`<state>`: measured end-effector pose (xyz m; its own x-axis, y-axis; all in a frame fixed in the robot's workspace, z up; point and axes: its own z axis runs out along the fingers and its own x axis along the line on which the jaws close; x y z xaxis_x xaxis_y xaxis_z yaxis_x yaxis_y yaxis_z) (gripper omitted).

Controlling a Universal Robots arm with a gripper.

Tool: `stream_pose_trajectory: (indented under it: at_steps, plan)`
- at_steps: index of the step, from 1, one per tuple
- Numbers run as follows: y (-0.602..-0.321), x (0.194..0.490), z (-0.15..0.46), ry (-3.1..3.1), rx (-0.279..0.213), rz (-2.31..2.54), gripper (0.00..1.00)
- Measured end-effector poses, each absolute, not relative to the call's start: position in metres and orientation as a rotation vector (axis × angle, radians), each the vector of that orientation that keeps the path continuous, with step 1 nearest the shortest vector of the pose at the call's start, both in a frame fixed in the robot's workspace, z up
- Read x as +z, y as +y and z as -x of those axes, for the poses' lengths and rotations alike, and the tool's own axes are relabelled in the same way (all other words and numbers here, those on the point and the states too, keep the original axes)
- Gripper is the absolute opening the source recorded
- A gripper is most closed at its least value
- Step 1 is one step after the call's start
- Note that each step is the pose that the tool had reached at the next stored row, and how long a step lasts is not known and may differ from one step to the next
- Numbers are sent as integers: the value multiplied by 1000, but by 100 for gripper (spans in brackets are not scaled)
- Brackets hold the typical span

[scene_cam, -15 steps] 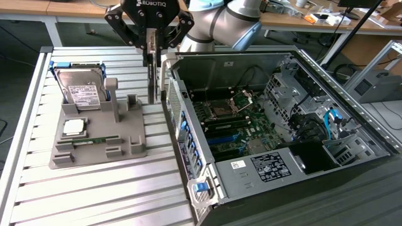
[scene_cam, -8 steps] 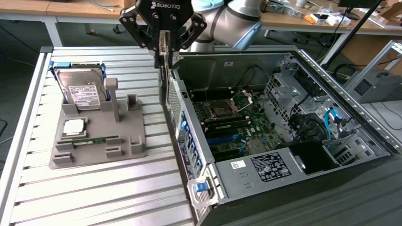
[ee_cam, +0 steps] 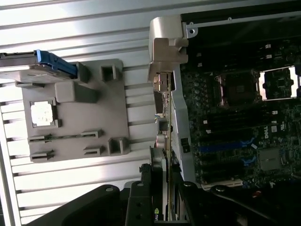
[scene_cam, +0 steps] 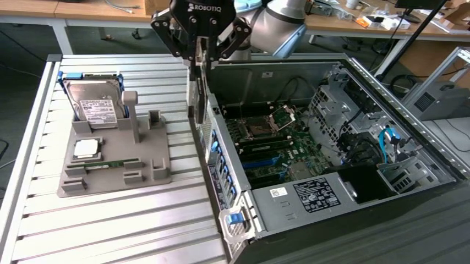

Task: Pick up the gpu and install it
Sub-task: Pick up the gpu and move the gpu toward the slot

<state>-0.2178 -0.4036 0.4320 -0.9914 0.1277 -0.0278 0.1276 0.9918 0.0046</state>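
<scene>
Gpu (scene_cam: 197,93): lifted edge-on, clamped in the gripper (scene_cam: 200,55), hanging above the case (scene_cam: 411,143) wall's left rim, between the grey holder (scene_cam: 110,159) and motherboard (scene_cam: 272,143); picked up, not yet seated.

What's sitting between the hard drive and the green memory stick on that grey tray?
A square silver processor chip lies between them in its own recess of the grey tray: the hard drive stands behind it, the memory stick lies in front. The exterior view shows this.
</scene>
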Motion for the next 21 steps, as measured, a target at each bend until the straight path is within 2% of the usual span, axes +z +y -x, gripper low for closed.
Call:
stream_pose_trajectory:
  at_steps: [21]
  plan:
    - [-405, 430, 171, 3107, -37, -199, 27]
